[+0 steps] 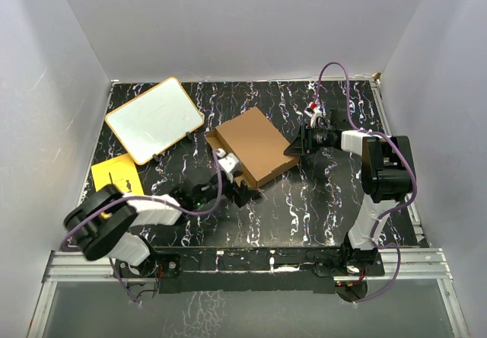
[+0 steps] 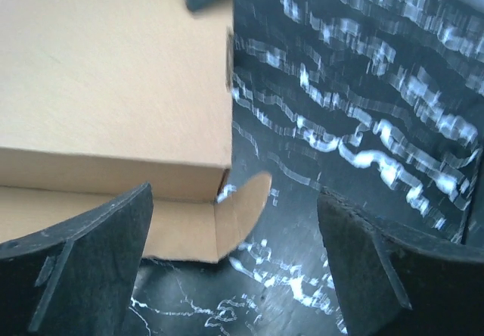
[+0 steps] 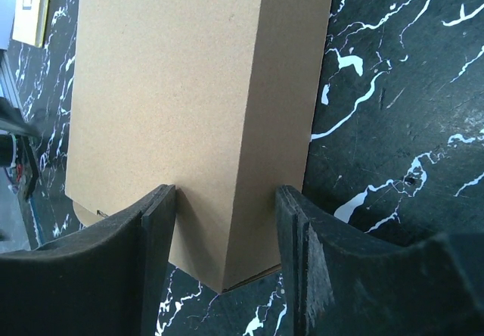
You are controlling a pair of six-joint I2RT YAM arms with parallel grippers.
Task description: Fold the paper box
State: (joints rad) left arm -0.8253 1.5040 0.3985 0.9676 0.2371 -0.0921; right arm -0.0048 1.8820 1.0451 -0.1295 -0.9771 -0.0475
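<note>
The paper box (image 1: pixel 251 145) is a shallow brown cardboard box with its lid down, lying at the middle of the black marbled table (image 1: pixel 319 201). My right gripper (image 1: pixel 294 148) straddles its right corner. In the right wrist view both fingers (image 3: pixel 155 253) press against the paper box (image 3: pixel 197 109), one on the lid and one on the side wall. My left gripper (image 1: pixel 240 192) stands open at the near-left corner, touching nothing. In the left wrist view a rounded side tab (image 2: pixel 243 203) sticks out from the box's (image 2: pixel 113 71) front wall, between the wide-apart jaws of the gripper (image 2: pixel 234 268).
A white board with an orange rim (image 1: pixel 154 119) leans at the back left. A flat yellow sheet (image 1: pixel 116 176) lies at the left edge by my left arm. White walls close in the table on three sides.
</note>
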